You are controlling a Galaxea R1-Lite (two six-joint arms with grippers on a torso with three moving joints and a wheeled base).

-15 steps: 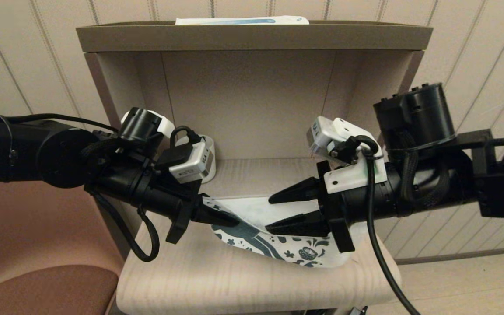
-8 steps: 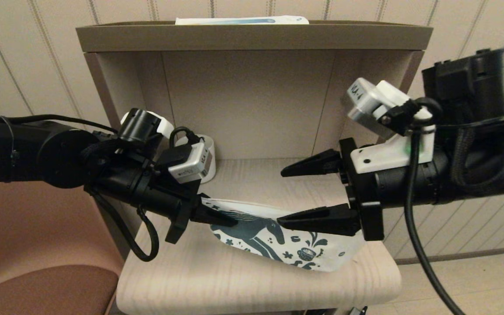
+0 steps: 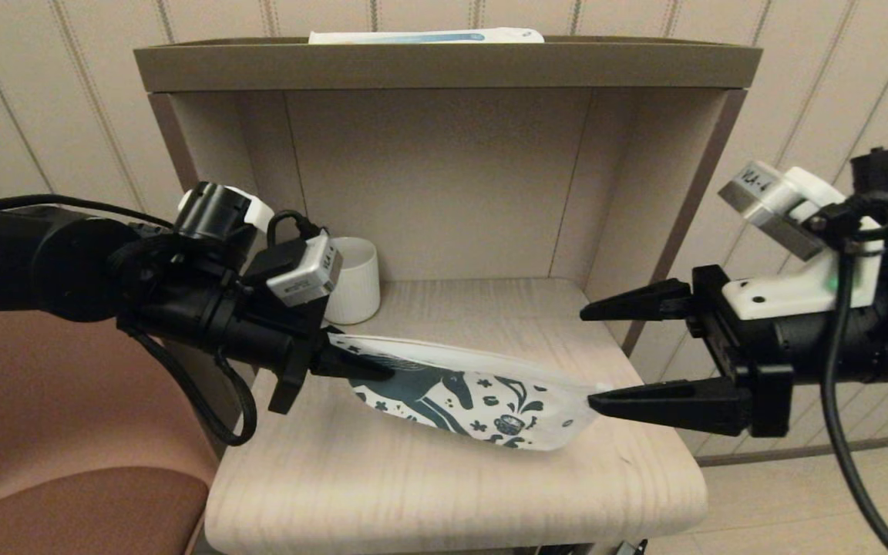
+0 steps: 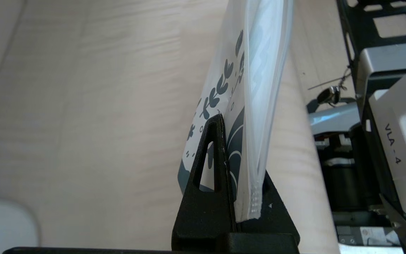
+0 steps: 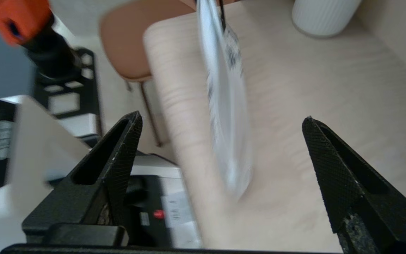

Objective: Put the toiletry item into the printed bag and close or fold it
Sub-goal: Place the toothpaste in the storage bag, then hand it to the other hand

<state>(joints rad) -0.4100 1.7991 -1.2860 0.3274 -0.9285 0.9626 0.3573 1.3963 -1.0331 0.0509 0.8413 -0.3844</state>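
- The printed bag point(image 3: 463, 397), a flat white pouch with a dark teal horse and leaves, is hanging just above the pale wood tabletop point(image 3: 452, 493), its far end sagging low.
- The left gripper point(image 3: 351, 362) is pinching the bag's zip-strip end, jaws clamped on it.
- The right gripper point(image 3: 586, 358) is sitting at the bag's free end with jaws wide apart, gripping nothing.
- The slim white toiletry tube is lying on top of the shelf unit.
- Risk: held by one corner, the bag may droop or twist, spoiling the seal.
- A white ribbed cup point(image 3: 351, 289) is standing behind.
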